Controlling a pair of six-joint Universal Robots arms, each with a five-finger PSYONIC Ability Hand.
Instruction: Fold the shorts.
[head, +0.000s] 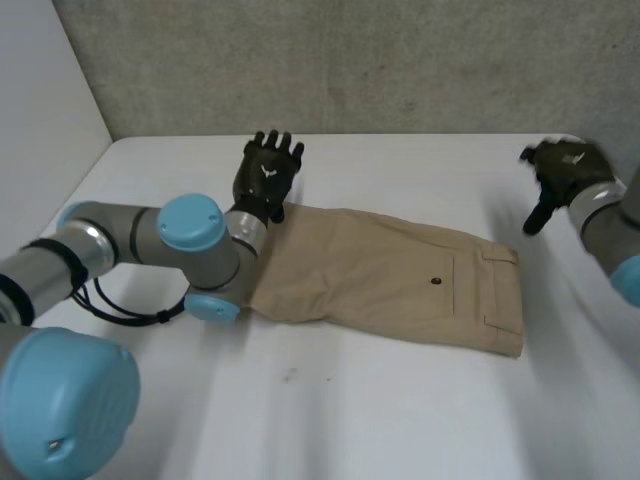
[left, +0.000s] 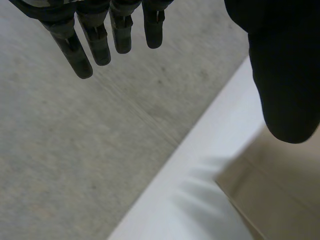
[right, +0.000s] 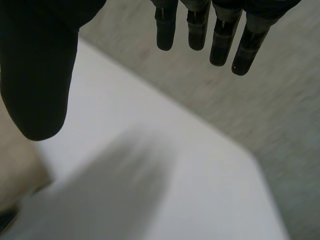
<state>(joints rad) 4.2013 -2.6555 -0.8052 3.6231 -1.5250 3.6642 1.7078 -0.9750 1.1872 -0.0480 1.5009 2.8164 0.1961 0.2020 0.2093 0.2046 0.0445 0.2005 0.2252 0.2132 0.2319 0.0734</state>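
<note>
Tan shorts (head: 400, 275) lie folded flat in the middle of the white table (head: 400, 400), waistband toward the right, a dark button on the back pocket. My left hand (head: 266, 172) hovers above the shorts' far left corner, fingers (left: 95, 42) straight and spread, nothing in it; a corner of the shorts (left: 280, 190) lies under its thumb. My right hand (head: 562, 172) is lifted beyond the waistband end, off the cloth. Its fingers (right: 220, 35) hang straight, thumb apart, empty. A strip of the shorts (right: 15, 170) shows beside its thumb.
A grey wall (head: 350, 60) runs behind the table's far edge, and a white side panel (head: 40, 110) stands at the left. Bare tabletop stretches in front of the shorts. My left arm (head: 150, 245) lies across the table's left part.
</note>
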